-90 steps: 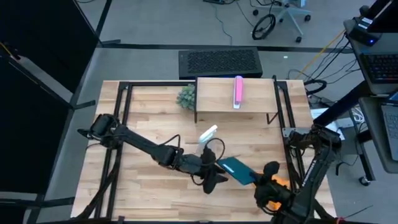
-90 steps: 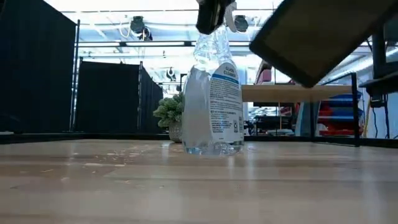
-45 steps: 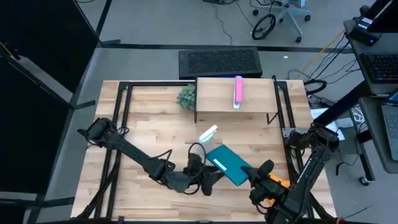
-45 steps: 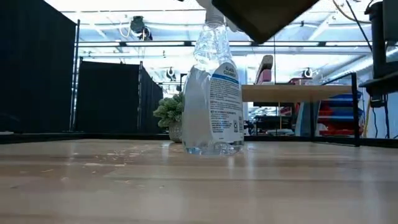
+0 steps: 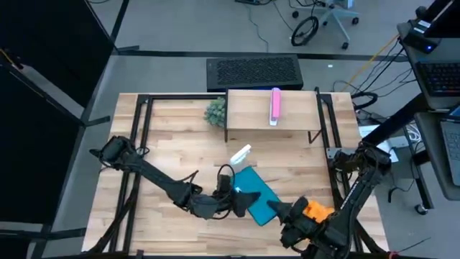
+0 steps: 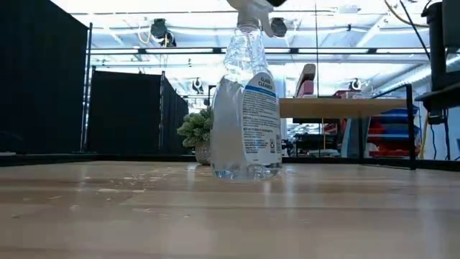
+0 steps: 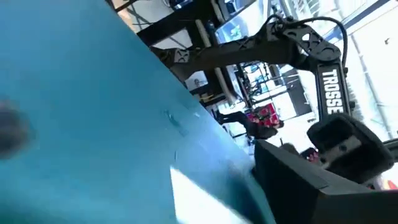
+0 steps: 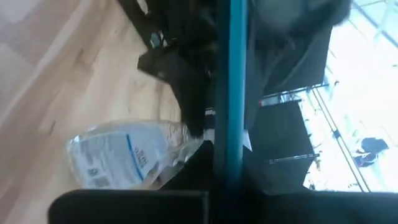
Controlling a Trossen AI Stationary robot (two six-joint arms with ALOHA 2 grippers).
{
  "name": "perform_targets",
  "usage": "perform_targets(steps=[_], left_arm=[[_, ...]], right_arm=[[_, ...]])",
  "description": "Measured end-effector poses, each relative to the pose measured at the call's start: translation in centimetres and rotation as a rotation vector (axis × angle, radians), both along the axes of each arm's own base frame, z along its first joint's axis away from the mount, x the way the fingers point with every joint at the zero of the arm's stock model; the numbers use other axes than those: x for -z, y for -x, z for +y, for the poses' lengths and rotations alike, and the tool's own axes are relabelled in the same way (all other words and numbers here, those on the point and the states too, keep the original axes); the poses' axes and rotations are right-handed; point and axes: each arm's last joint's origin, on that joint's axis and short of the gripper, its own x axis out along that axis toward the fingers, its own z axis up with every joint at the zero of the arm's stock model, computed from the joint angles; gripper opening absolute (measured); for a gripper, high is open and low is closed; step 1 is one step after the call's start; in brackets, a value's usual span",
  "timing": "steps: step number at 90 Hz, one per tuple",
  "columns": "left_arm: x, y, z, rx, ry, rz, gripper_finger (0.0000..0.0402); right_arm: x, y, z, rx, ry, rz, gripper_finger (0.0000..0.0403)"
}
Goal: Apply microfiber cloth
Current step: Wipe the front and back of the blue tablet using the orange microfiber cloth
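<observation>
A dark flat tablet with a teal face (image 5: 255, 188) hangs above the table's near middle, and my right gripper is shut on it. Its face fills the left wrist view (image 7: 93, 112); the right wrist view shows it edge-on (image 8: 236, 74). My right gripper (image 5: 290, 214) is at the tablet's near right corner with the bunched orange microfiber cloth (image 5: 317, 211) on the table beside it. The cloth does not show in the right wrist view. The clear spray bottle (image 5: 239, 157) (image 6: 246, 108) stands upright on its base just beyond the tablet. My left gripper is at the tablet's near left edge (image 5: 246, 201), not yet holding it, coming about level from the table's left. The tablet is lifted clear of the table and tilted. A dark finger shows at the lower right of the left wrist view. My right gripper holds the tablet; the microfiber cloth lies as a bunch (image 5: 313, 209) on the table.
A raised wooden shelf (image 5: 251, 111) with a pink object (image 5: 275, 106) stands at the far side, and a small green plant (image 5: 215, 111) is beside it. Black frame rails (image 5: 140, 144) run along the table's left and right. Bare wood lies at the near left.
My right gripper has raised the tablet, which rose out of the top of the low view and turned its teal face more upward. My right gripper has moved with the tablet toward the table's left, holding it by its near right corner.
</observation>
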Motion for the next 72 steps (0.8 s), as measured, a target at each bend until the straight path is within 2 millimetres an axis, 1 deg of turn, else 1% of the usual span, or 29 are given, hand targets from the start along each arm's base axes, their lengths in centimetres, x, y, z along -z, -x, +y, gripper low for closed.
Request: perform_targets(steps=[17, 23, 30, 38, 44, 49, 53, 61, 69, 72], left_arm=[[-0.3, 0.2, -0.4, -0.006, 0.023, -0.027, 0.0045], [-0.5, 0.3, -0.5, -0.002, 0.015, -0.033, 0.0019], [-0.8, 0.4, -0.8, 0.014, -0.034, -0.046, 0.0015], [-0.9, 0.5, -1.1, 0.036, -0.115, -0.045, 0.0023], [-1.0, 0.6, -1.3, 0.042, -0.177, -0.036, 0.0026], [-0.8, 0.7, -1.4, 0.023, -0.245, -0.014, 0.0023], [-0.9, 0.8, -1.5, 0.019, -0.276, -0.012, 0.0018], [-1.0, 0.9, -1.8, 0.03, -0.389, 0.013, 0.001], [-0.8, 1.0, -2.1, 0.084, -0.509, 0.044, 0.0009], [-0.7, 1.1, -2.2, 0.105, -0.553, 0.058, 0.0009]], right_arm=[[0.0, -0.3, 0.2, -0.004, -0.002, 0.003, 0.0051], [0.0, -0.1, 0.4, -0.011, -0.012, -0.002, 0.0069], [0.0, 0.2, 1.0, -0.026, -0.073, -0.03, 0.0096], [0.0, 0.8, 1.7, -0.045, -0.185, -0.057, 0.0135], [0.0, 1.2, 2.2, -0.056, -0.32, -0.072, 0.0164], [0.1, 1.7, 2.8, -0.068, -0.492, -0.048, 0.0187], [0.3, 2.2, 3.2, -0.067, -0.622, -0.002, 0.0203], [0.9, 2.8, 3.6, -0.023, -0.876, 0.152, 0.0225], [1.4, 3.5, 3.6, 0.096, -1.059, 0.287, 0.0236], [1.6, 3.9, 3.6, 0.148, -1.102, 0.327, 0.0236]])
